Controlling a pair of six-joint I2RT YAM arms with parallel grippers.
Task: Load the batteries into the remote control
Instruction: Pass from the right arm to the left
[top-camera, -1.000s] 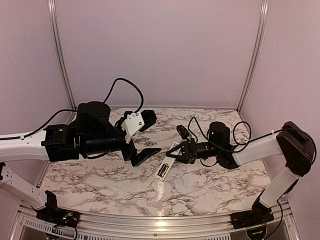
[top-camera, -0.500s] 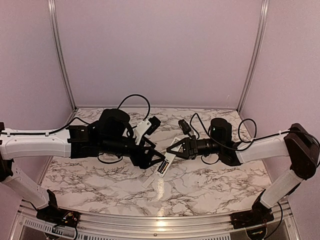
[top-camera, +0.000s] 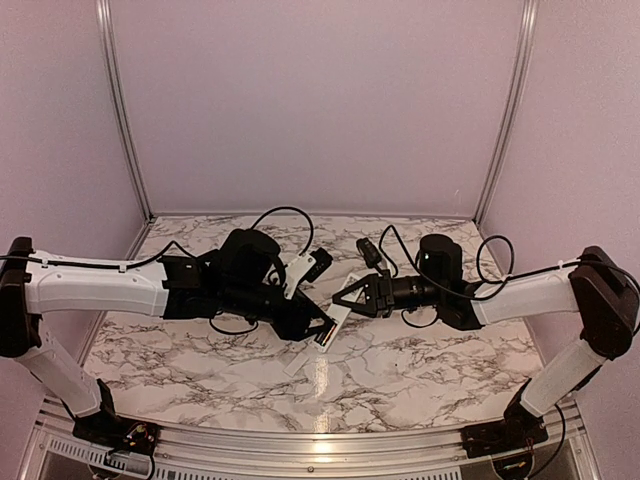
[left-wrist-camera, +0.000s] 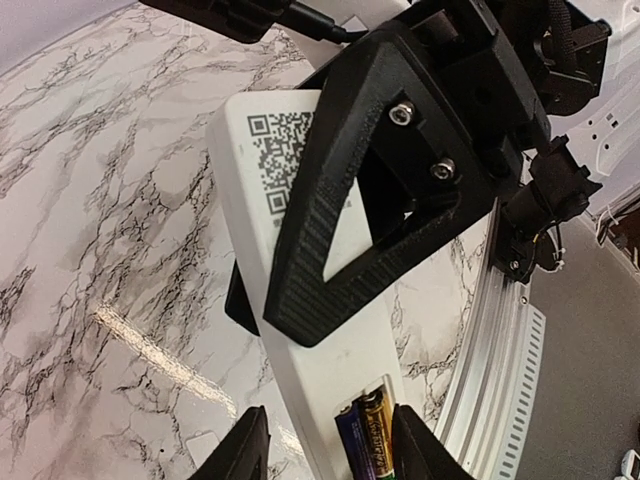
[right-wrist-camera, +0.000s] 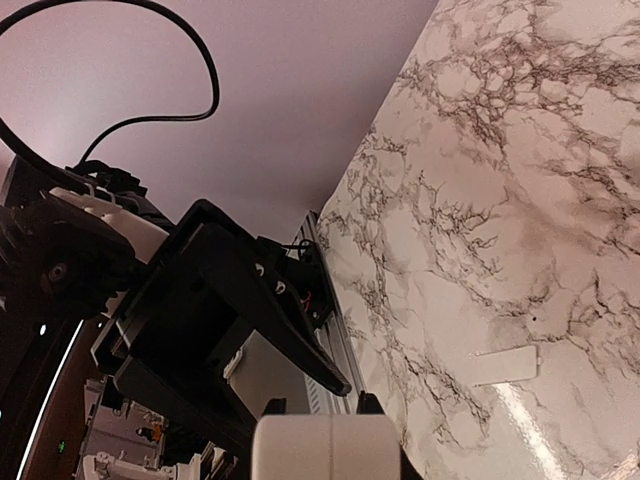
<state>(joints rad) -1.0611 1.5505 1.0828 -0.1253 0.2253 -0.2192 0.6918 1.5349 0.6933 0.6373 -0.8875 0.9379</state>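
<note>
The remote control (left-wrist-camera: 350, 330) is a slim white bar held off the table, back up, with a QR label near one end. Two batteries (left-wrist-camera: 365, 440) lie side by side in its open recess, also visible from above (top-camera: 325, 337). My right gripper (top-camera: 347, 298) is shut on the label end; in its own view that white end (right-wrist-camera: 325, 450) fills the space between its fingers (right-wrist-camera: 368, 402). My left gripper (left-wrist-camera: 330, 450) straddles the battery end. One of its fingers lies against the remote's edge by the batteries, while a gap shows at the other finger.
A short white cover plate (right-wrist-camera: 505, 365) lies flat on the marble table (top-camera: 420, 370) under the remote and shows again in the left wrist view (left-wrist-camera: 205, 447). The aluminium frame rail (top-camera: 300, 440) runs along the near table edge, with purple walls behind and beside.
My left arm has come down and turned, bringing its jaws round the remote's battery end while they narrowed. The right gripper has kept its hold, shifting only slightly.
</note>
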